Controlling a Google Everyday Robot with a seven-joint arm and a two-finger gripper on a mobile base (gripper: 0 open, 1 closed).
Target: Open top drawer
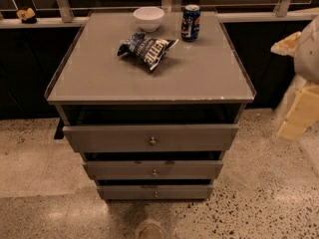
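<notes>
Top drawer (pixel 119 137), speckled floor (pixel 261 203); gripper (pixel 298 114) right

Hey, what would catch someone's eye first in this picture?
A grey cabinet fills the centre, its top drawer widest, a crumpled snack bag, white bowl and blue can on its top. The gripper hangs at the right edge, clear of the drawer.

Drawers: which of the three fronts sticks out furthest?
The top drawer, the widest and tallest front, overhanging the two narrower ones below. The gripper hangs right of the cabinet, touching nothing.
</notes>
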